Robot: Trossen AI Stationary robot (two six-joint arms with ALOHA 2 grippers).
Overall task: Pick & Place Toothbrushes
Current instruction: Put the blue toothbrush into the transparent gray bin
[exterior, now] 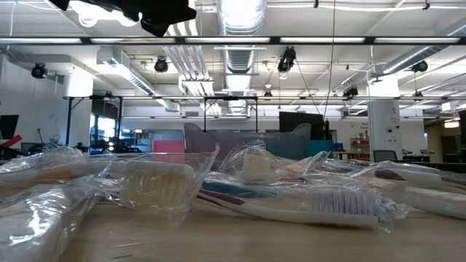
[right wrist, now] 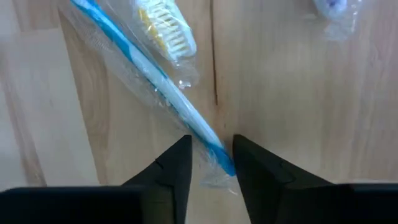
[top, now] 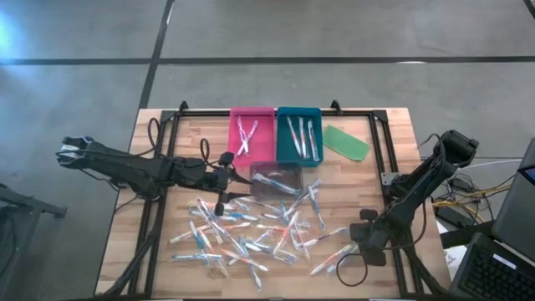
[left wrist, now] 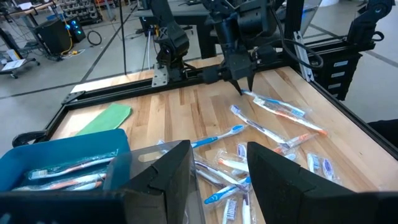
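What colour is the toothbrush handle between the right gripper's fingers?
Blue toothbrush handle; clearest in the right wrist view.

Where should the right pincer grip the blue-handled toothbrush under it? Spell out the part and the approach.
Take the blue-handled toothbrush by its slim handle near the tail end, straight down from above. It lies flat on the table in clear wrap, its handle running between the open fingers of the right pincer, so they close across its narrow width.

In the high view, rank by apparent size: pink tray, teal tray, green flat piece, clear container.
1. Pink tray and teal tray: look alike, no ranking.
2. Clear container.
3. Green flat piece, close to the container, so unsure.
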